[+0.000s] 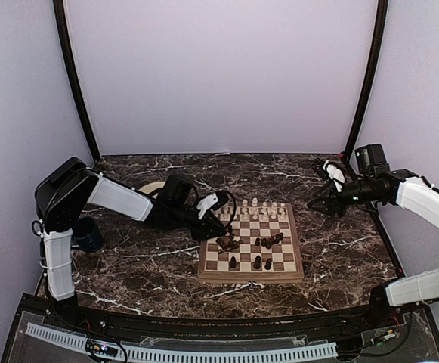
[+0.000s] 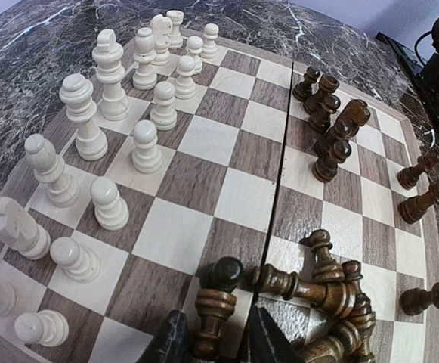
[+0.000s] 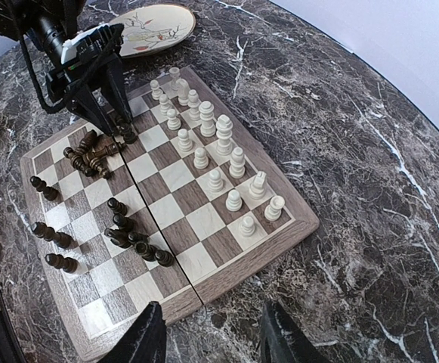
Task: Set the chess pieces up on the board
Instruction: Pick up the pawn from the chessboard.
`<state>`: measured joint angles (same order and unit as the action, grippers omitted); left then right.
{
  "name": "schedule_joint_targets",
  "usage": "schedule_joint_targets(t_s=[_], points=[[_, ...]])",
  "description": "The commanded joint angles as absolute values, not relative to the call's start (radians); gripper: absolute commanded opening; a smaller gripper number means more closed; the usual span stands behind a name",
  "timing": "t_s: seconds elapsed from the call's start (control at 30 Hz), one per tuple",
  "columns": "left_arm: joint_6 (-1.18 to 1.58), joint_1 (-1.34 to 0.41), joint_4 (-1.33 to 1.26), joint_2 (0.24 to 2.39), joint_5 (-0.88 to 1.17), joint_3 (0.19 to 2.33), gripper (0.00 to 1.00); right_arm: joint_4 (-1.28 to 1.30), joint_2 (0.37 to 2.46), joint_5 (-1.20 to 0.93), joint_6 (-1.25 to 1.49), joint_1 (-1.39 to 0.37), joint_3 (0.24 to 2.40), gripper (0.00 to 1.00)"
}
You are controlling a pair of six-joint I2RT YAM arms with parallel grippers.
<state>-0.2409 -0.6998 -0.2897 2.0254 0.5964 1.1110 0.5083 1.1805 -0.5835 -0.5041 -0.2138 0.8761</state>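
The board (image 1: 287, 266) lies flat on the dark, white-veined marble table (image 1: 340, 242), approx. centre, in front of both arms. It is square and wooden, light & dark checks w/ a tan border and a straight seam (image 2: 279, 174) across its middle.

The pale pieces (image 2: 109, 76) are smooth turned cream wood w/ round knobs and waisted stems. They stand upright in two rows along the far side of the board. The dark pieces (image 2: 325, 287) are glossy brown. One heap lies tipped over and tangled at the board's left edge. A second bunch sits mid-board (some upright, a knight among them), and a few stand singly along the near side.

The left gripper (image 2: 216, 319) is low over the board's left edge, right by the heap. Its black fingers flank one standing dark pawn (image 2: 217, 291), close on both sides, but can't tell whether they actually press it. The right gripper (image 3: 213, 311) hangs above the table to the right of the board, well apart from any piece, fingers part open w/ nothing between.

A round cream plate (image 3: 147, 26) w/ a painted sprig lies beyond the board's far-left corner. A dark blue mug (image 1: 89, 234) stands beside the left arm.
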Motion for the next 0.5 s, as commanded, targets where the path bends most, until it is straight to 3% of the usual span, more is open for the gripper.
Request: schedule_joint_targets(t_s=[0.0, 0.47], points=[[-0.268, -0.703, -0.188, 2.038, 0.558, 1.117, 0.29, 0.482, 1.186, -0.587, -0.514, -0.207, 0.871, 0.43], [-0.313, -0.703, -0.087, 2.001, 0.537, 1.135, 0.13, 0.485, 1.193, -0.593, -0.514, -0.207, 0.873, 0.43]])
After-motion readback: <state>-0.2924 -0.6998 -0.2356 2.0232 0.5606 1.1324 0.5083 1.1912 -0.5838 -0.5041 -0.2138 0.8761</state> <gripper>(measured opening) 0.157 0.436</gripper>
